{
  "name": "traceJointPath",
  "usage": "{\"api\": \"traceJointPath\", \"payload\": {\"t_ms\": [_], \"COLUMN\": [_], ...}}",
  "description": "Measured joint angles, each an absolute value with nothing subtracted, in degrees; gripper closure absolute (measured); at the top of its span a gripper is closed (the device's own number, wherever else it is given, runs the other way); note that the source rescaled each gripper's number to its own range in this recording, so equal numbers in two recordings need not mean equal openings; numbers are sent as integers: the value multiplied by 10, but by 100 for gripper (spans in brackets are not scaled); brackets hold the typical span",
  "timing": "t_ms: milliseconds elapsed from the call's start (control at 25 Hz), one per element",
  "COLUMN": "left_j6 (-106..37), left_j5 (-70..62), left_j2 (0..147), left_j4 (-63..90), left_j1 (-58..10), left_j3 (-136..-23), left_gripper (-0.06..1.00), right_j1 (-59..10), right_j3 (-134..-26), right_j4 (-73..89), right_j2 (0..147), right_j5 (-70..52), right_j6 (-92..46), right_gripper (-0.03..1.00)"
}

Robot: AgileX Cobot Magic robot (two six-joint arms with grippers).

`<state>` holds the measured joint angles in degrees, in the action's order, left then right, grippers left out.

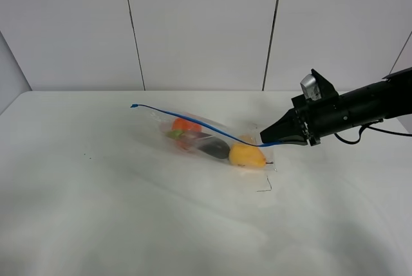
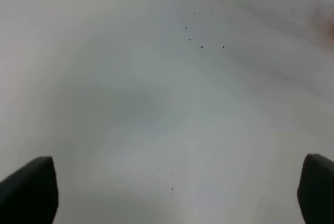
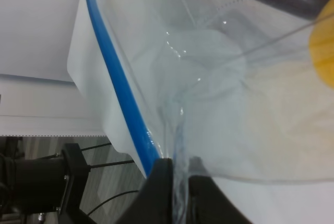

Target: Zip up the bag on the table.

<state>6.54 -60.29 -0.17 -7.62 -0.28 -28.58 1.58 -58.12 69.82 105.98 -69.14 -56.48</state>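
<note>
The clear bag [image 1: 212, 141] lies on the white table [image 1: 96, 192], with orange [image 1: 185, 125], dark purple [image 1: 215, 149] and yellow [image 1: 246, 155] toy produce inside. Its blue zipper strip [image 1: 193, 121] runs raised along the top edge, from the far left end to my right gripper [image 1: 265, 139]. In the right wrist view the right gripper [image 3: 180, 182] pinches the bag's plastic [image 3: 219, 78] just beside the blue strip [image 3: 117, 78]. My left gripper [image 2: 172, 192] stands wide open over bare table [image 2: 156, 104], holding nothing. It is out of the exterior high view.
A small black corner mark [image 1: 265, 187] sits on the table in front of the bag. Tiny dark specks [image 2: 201, 41] dot the tabletop under the left gripper. Grey wall panels [image 1: 199, 25] stand behind the table's far edge.
</note>
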Motion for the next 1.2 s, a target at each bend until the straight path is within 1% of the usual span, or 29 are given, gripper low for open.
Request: {"api": "traceJointPath", "payload": {"t_ms": [40, 120, 160, 200, 280, 360, 480, 880, 1040, 1200], "left_j6": [65, 65, 65, 65, 65, 65, 65, 65, 65, 65], "left_j5": [-603, -603, -603, -603, -603, -603, -603, -603, -603, -603], "left_j2": [-2, -2, -2, -2, -2, -2, -2, -2, -2, -2], "left_j4": [-76, -76, -76, -76, -76, -76, -76, -76, -76, -76], "left_j1": [-3, -3, -3, -3, -3, -3, -3, -3, -3, -3], "left_j3": [-286, -286, -286, -286, -286, -286, -286, -286, -286, -286], "left_gripper": [-5, -5, -5, -5, -5, -5, -5, -5, -5, -5], "right_j1": [16, 16, 16, 16, 16, 16, 16, 16, 16, 16], "right_j3": [-581, -581, -581, -581, -581, -581, -581, -581, -581, -581], "right_j4": [698, 698, 698, 698, 694, 689, 687, 671, 599, 475], "right_j2": [1060, 1060, 1060, 1060, 1060, 1060, 1060, 1058, 1034, 988], "right_j5": [-691, -691, -691, -692, -692, -692, -692, -687, -631, -543], "right_j6": [-565, -564, -563, -563, -562, -561, -560, -534, -495, -411], "right_gripper": [67, 30, 17, 8, 1, -2, -3, -3, -3, -3]}}
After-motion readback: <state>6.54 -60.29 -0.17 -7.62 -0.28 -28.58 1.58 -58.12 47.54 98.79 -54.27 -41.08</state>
